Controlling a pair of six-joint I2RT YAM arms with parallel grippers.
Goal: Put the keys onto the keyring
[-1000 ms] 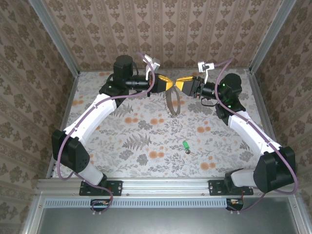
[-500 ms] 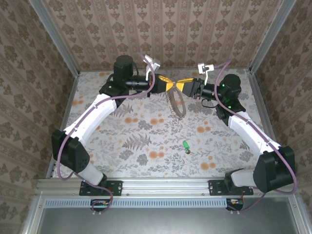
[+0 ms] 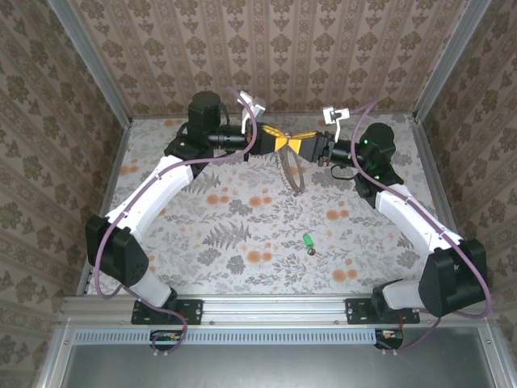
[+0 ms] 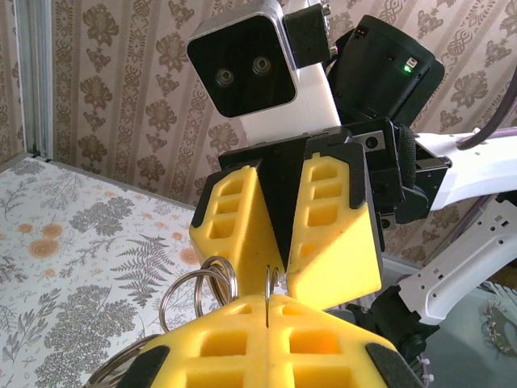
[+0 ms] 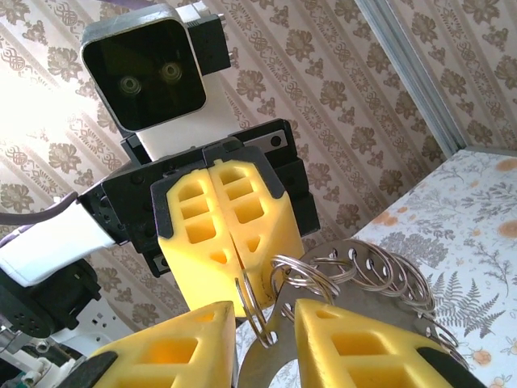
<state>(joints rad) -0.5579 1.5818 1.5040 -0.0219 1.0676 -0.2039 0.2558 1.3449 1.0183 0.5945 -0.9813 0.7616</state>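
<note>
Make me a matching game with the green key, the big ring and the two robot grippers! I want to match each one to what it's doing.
Things:
1. green key
2. keyring
3. left gripper
4. right gripper

What it's doing:
A. hangs down where the two grippers meet
B. shut tight on the keyring
C. lies by itself on the flowery table
D. fingers apart, with the keyring between them

Right pairs: 1-C, 2-A, 3-B, 4-D.
</note>
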